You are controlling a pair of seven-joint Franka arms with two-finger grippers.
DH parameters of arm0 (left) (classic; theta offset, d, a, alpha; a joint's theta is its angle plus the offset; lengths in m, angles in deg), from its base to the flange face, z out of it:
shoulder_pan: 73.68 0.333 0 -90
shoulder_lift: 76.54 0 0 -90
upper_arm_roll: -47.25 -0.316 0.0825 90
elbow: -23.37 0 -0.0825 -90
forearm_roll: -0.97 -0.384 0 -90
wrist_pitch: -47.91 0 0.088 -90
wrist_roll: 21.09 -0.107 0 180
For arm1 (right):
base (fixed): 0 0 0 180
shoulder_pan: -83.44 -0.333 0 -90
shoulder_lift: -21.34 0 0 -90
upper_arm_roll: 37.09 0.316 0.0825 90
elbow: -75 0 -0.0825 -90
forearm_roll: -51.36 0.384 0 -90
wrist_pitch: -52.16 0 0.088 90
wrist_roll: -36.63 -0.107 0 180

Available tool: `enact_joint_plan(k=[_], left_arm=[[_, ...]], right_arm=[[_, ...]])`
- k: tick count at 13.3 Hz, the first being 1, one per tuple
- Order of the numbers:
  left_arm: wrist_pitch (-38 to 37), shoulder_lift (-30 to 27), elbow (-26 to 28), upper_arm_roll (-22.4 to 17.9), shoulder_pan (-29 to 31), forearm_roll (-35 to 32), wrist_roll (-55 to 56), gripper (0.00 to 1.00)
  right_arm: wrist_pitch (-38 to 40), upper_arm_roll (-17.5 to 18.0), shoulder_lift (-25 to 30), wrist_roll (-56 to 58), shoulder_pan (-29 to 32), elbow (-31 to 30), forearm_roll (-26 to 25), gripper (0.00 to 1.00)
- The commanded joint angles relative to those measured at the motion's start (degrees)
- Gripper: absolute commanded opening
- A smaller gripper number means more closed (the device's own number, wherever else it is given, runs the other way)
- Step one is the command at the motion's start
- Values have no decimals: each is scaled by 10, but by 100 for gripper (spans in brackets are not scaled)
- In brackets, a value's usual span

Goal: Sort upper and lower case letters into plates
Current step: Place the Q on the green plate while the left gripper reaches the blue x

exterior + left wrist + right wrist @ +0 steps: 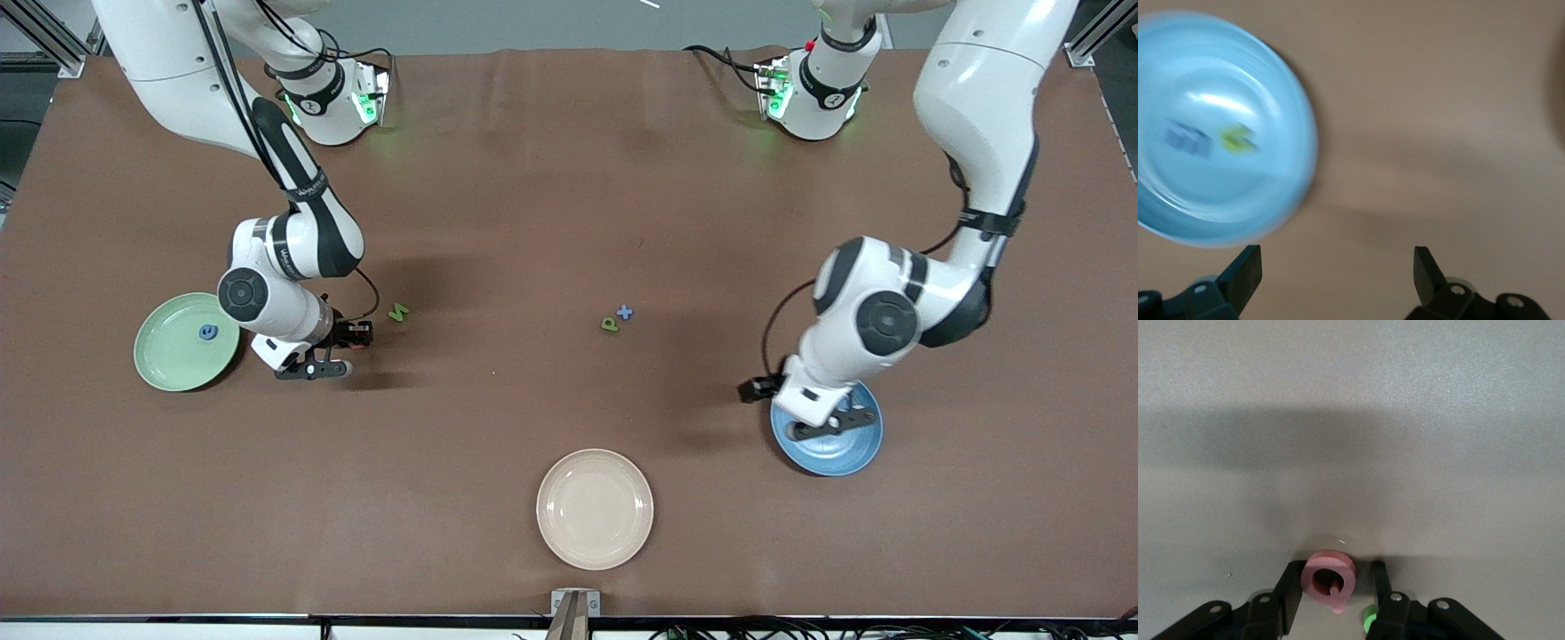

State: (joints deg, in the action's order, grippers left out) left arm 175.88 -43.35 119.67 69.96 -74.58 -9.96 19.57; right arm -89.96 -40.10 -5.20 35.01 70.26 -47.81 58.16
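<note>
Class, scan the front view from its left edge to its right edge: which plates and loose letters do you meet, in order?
light green plate → green letter → cream plate → green P → blue plus-shaped piece → blue plate

Setting: robotics lab. My brown-covered table (569,178) fills the frame; aluminium framing (53,40) at upper left; cables (800,633) along the bottom edge.

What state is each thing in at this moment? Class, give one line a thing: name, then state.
left gripper: open, empty, over the blue plate's edge.
right gripper: closing around the pink letter.
pink letter: between the right gripper's fingers.
blue plate: holds two letters.
green plate: holds one blue letter.
cream plate: empty.
</note>
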Motion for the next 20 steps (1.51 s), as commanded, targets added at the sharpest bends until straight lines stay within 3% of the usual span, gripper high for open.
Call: enact_joint_plan(k=[1, 7, 9, 11, 13, 15, 18, 20], left_arm=[[-1, 15, 1, 8, -72, -4, 116, 100], [60, 66, -7, 2, -203, -9, 350, 100], [83, 77, -7, 0, -205, -11, 377, 100], [84, 85, -7, 1, -205, -11, 385, 100], [83, 85, -6, 0, -211, -12, 378, 99], [77, 79, -6, -1, -209, -11, 387, 99], [38, 43, 20, -4, -175, -11, 438, 96], [40, 32, 47, -4, -170, -11, 487, 90]], right_arm=[[-9, 0, 0, -2, -7, -8, 11, 39], [-4, 0, 2, -3, -4, -6, 11, 19], [58, -12, 31, -7, 10, 17, 11, 17], [174, -50, 62, 6, 31, 65, 4, 17], [236, -79, 83, 123, 77, 88, 4, 17], [241, -97, 82, 235, 139, 88, 4, 17], [222, -97, 69, 340, 219, 81, 3, 17], [164, -97, 55, 399, 252, 59, 3, 17]])
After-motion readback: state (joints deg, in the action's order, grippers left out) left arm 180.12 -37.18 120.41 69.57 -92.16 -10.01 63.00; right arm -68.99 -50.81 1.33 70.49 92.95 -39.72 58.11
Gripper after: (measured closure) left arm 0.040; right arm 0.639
